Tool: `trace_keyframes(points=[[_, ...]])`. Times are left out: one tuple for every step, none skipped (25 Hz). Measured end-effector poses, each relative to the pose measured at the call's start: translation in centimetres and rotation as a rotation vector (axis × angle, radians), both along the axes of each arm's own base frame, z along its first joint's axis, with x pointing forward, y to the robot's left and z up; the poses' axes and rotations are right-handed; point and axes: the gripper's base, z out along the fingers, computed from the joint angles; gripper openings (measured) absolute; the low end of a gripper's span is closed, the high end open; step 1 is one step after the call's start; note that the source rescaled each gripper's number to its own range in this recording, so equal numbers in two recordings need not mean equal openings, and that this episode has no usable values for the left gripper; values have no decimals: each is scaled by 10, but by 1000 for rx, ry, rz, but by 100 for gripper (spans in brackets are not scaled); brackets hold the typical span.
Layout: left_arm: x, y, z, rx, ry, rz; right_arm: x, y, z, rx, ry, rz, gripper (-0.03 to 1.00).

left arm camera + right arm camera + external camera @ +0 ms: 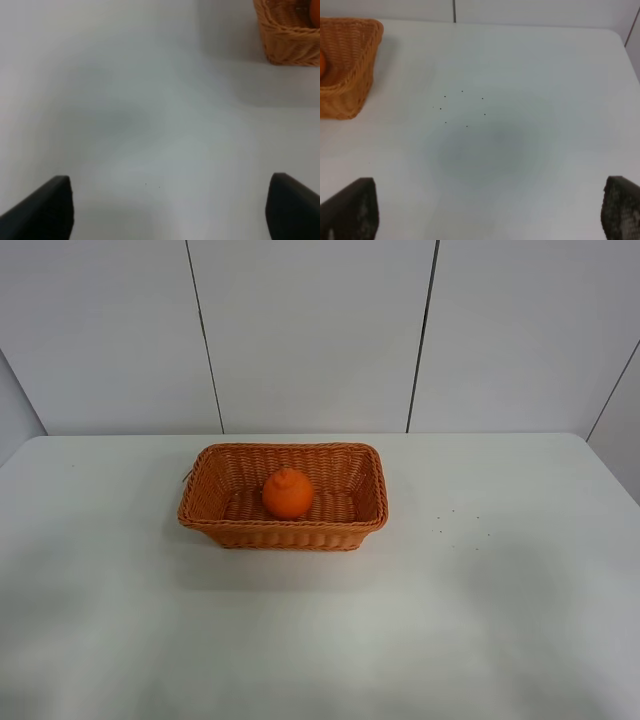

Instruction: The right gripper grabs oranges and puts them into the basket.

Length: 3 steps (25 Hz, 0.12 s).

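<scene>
At the bench (320,640) centre: the basket (283,536) stands, with the orange (288,493) inside on its floor.
Right pincer (490,212): spread wide, empty, basket at its 10 o'clock.
Left pincer (167,207): spread wide, empty, basket at its 1 o'clock.
Risk: little, judging the fruit already placed; a careless arm sweep could nudge the light basket.
Materials: woven wicker, braided rim, sloping sides; fruit glossy, round, bumped top; bench smooth, pale, with a few dark specks (462,107).
</scene>
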Motion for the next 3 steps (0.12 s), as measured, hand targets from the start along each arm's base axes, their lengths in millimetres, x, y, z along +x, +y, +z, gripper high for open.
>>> trace_keyframes(points=[[0,0,0,0,0,0,0,0,0,0,-1,0,98],[0,0,0,0,0,0,0,0,0,0,-1,0,98],[0,0,0,0,0,0,0,0,0,0,-1,0,98]])
